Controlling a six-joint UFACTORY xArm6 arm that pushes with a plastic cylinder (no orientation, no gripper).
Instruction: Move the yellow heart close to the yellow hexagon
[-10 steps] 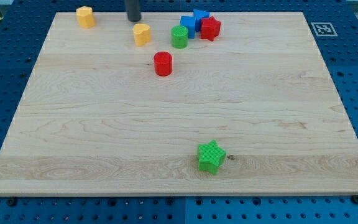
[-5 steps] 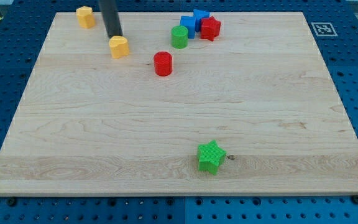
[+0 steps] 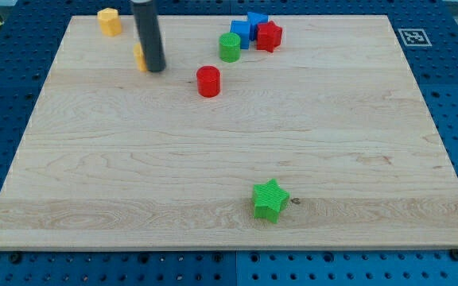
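The yellow hexagon [image 3: 110, 21] sits near the board's top left corner. The yellow heart [image 3: 139, 56] lies below and to the right of it, mostly hidden behind my dark rod; only its left edge shows. My tip [image 3: 157, 69] rests on the board against the heart's right side, just below it. A gap of bare wood separates the heart from the hexagon.
A red cylinder [image 3: 208, 81] stands right of my tip. A green cylinder [image 3: 230, 47], two blue blocks [image 3: 246, 27] and a red star-like block [image 3: 269, 36] cluster at the top middle. A green star [image 3: 269, 199] lies near the bottom edge.
The yellow heart slid from the top middle leftward, now closer to the hexagon. My rod moved left, then down in front of the heart, hiding most of it.
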